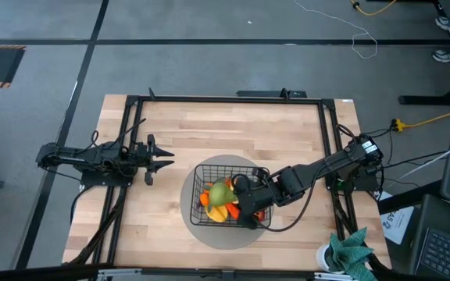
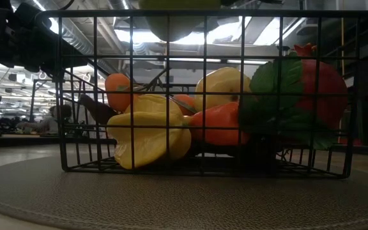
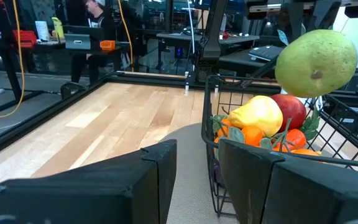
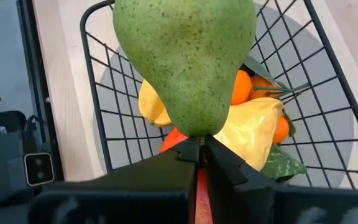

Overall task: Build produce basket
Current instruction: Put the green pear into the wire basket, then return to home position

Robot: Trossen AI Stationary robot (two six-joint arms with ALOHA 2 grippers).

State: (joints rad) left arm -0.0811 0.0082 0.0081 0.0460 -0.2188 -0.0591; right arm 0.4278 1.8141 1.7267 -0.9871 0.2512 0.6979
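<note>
A black wire basket [image 1: 197, 173] stands on a round grey mat [image 1: 225, 236] near the table's front middle. It holds produce: yellow pieces [image 2: 147, 135], small oranges [image 2: 118, 89], an orange carrot [image 2: 217, 124] and a red fruit with green leaves [image 2: 318, 86]. Above this produce hangs a green pear [image 4: 188, 56], also visible in the left wrist view [image 3: 316, 62], with my right gripper [image 4: 202, 148] shut on it. My left gripper [image 1: 162, 160] waits open and level at the table's left, pointing toward the basket. My right gripper pinches the pear's narrow end [image 4: 199, 129] between its two fingertips, which almost meet there. It comes from the table's right, slanting downward. The pear sticks out beyond the fingers with its broad end toward the table's left, lifted clear above the produce in the basket.
Black frame rails [image 1: 131, 101] run along the table's left, far and right edges. A green cloth [image 1: 354, 250] lies at the near right corner. Bare wood [image 1: 233, 129] stretches between the basket and the far edge. A person sits at a desk [image 3: 95, 18] beyond the table.
</note>
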